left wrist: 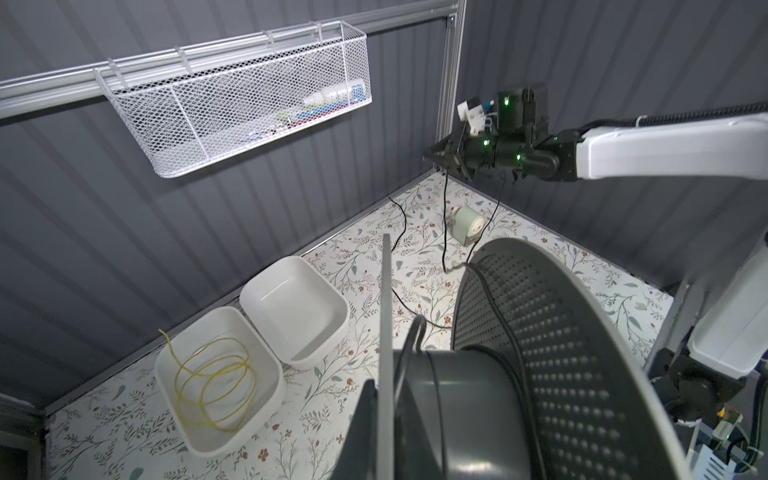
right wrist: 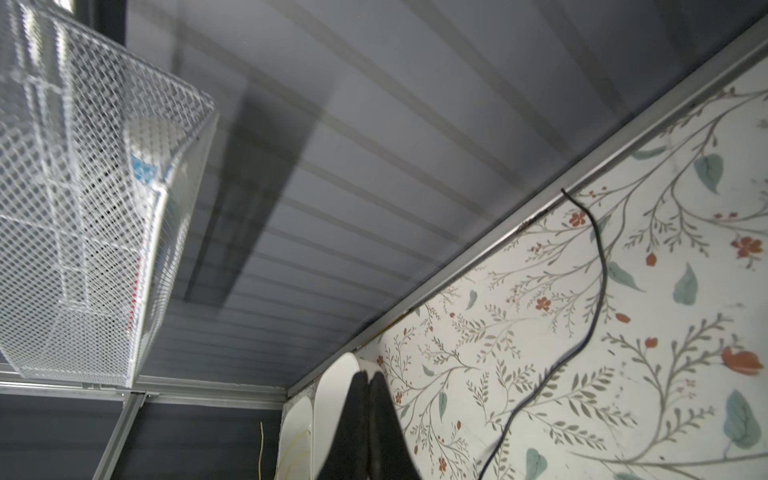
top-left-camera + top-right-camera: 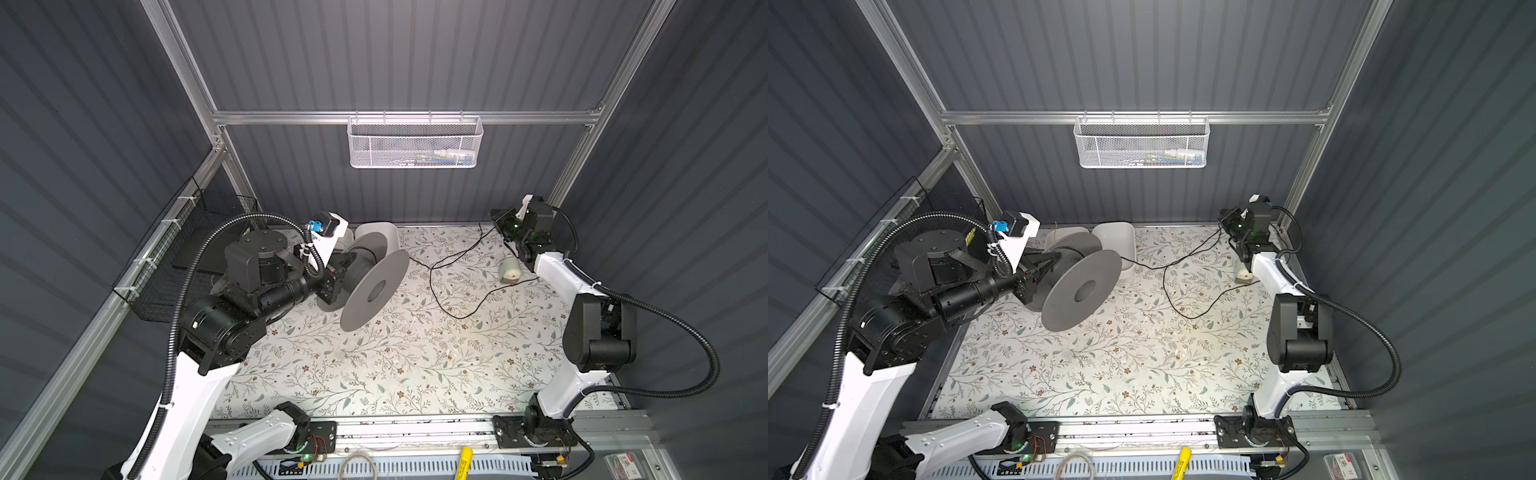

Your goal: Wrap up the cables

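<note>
1. Grey spool point(image 3: 365, 299) up close, lifted off table point(image 3: 415, 374), tilted; left hand point(image 3: 346, 264) clenched on one flange.
2. Black cable point(image 3: 431, 282): few turns on spool hub, rest trailing loose over table toward far right corner.
3. Right hand point(image 1: 430, 157) raised at that corner, fingers pressed together; whether cable is pinched, cannot tell.
4. Two white tubs point(image 1: 328, 332) by back wall; yellow wire point(image 1: 220, 340) coiled in one.

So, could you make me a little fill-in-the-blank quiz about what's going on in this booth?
The grey plastic spool is gripped by the ___ end effector.
The thin wire coil in one white plastic tub is ___ in colour.
The other white tub beside it is ___.
The thin black cord lies loose on the ___-patterned tabletop.
Missing words: left, yellow, empty, floral.
</note>
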Available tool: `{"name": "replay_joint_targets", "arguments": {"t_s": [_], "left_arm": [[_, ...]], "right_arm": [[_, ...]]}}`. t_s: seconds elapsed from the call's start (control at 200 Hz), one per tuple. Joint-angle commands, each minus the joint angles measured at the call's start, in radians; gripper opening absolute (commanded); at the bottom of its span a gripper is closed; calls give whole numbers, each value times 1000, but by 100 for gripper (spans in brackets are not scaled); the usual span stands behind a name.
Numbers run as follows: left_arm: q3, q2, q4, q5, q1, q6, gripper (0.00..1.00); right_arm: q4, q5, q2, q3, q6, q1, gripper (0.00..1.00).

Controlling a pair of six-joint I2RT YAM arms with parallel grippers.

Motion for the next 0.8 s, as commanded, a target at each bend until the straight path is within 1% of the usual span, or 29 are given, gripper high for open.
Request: {"name": "replay_joint_targets", "arguments": {"t_s": [0.0,0.12,0.21,0.29,0.335,0.415,0.53,0.625,0.795], "left_arm": [[53,12,156,-87,-3,-82,0],[42,41,278,-227,-3,-159,0],[39,70,359,-345,-3,-271,0],[44,101,408,-407,-3,-351,0],[21,109,457,-441,-3,-382,0],[-42,121,563,-507,-3,-401,0],[-119,150,677,-603,-3,-384,0],[-156,171,714,-665,-1,-366,0],[-210,200,777,-773,-1,-345,0]], "right_arm": [[34,49,-52,-91,-45,37,0],[83,88,-114,-217,-59,100,0],[126,132,-166,-318,-61,156,0],[141,145,-198,-378,-68,217,0],[156,157,-220,-414,-69,254,0],[169,180,-257,-462,-74,330,0],[169,210,-314,-496,-92,448,0],[105,236,-363,-461,-172,538,0],[52,214,-431,-382,-212,667,0]]}}
